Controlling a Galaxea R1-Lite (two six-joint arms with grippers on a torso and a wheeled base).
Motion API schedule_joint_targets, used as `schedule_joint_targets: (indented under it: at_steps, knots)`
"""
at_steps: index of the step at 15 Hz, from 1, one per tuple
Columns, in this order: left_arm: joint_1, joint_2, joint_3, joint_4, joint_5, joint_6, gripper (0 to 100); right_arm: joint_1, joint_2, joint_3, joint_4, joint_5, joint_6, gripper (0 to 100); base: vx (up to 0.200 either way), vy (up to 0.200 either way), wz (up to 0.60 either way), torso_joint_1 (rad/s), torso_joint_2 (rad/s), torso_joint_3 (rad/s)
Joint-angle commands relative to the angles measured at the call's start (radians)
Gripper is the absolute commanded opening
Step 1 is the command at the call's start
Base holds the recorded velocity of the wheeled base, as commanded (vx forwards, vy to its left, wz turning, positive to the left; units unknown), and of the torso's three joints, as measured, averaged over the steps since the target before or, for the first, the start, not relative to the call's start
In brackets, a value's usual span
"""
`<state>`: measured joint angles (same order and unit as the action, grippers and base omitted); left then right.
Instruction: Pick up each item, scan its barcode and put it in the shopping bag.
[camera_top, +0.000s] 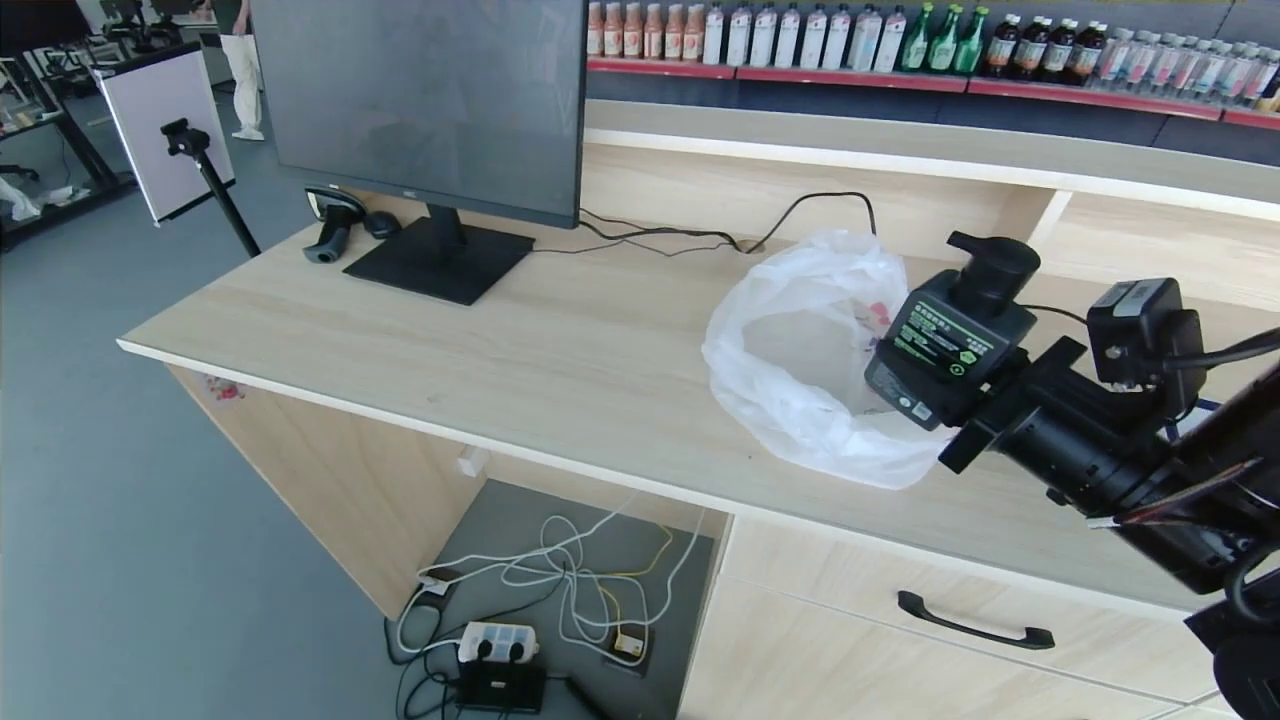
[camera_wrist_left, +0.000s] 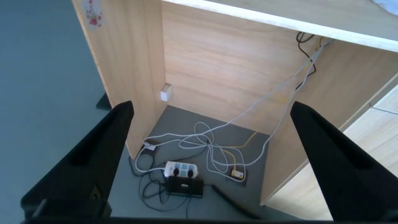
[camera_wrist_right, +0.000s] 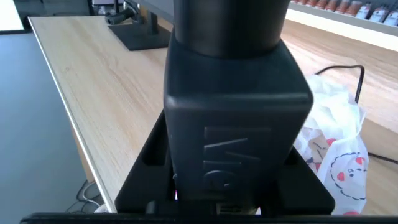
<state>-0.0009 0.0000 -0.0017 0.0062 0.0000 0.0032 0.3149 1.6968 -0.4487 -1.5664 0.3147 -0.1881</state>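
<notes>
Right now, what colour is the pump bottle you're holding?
The pump bottle is black, its label printed green; head view is clearest.

A light wood-grain worktop (camera_top: 560, 350) runs from its front-left corner toward a raised back ledge. Toward the back left stands a dark monitor (camera_top: 420, 100) on a flat black base (camera_top: 440, 258). Just beside that base, on the side toward the worktop's left end, lie a handheld barcode scanner (camera_top: 333, 225) and a small black mouse (camera_top: 382, 223) — the two nearly touching. Thin black cables (camera_top: 690, 238) trail along the surface from behind the monitor toward the back ledge. Well to the right rests a crumpled white shopping bag (camera_top: 770, 395) — its mouth gaping open and its lower fold reaching close to the front edge.
</notes>
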Motion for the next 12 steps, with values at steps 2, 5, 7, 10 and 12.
schedule_joint_targets:
  at_steps: [2, 5, 7, 10, 12]
  knots:
    - [-0.001, 0.000, 0.000, 0.000, 0.000, 0.000, 100, 0.001, 0.064, -0.067, -0.004, 0.001, 0.007, 0, 0.000, 0.000, 0.00, 0.000, 0.00, 0.000]
    - [-0.001, 0.000, 0.000, 0.000, 0.000, 0.000, 100, 0.055, 0.147, -0.257, -0.004, -0.012, 0.010, 0, 0.000, 0.000, 0.00, 0.000, 0.00, 0.000]
    - [-0.001, 0.000, 0.000, 0.000, -0.002, 0.000, 100, 0.053, 0.195, -0.266, -0.004, -0.034, 0.030, 0, 0.000, 0.000, 0.00, 0.000, 0.00, 0.000]
    - [0.001, 0.000, 0.000, 0.000, -0.002, 0.000, 100, 0.035, 0.251, -0.308, -0.004, -0.035, 0.079, 0, 0.000, 0.000, 0.00, 0.000, 0.00, 0.000]
    - [-0.001, 0.000, 0.000, -0.002, 0.000, 0.000, 100, 0.035, 0.299, -0.367, -0.004, -0.035, 0.136, 0, 0.000, 0.000, 0.00, 0.000, 0.00, 0.000]
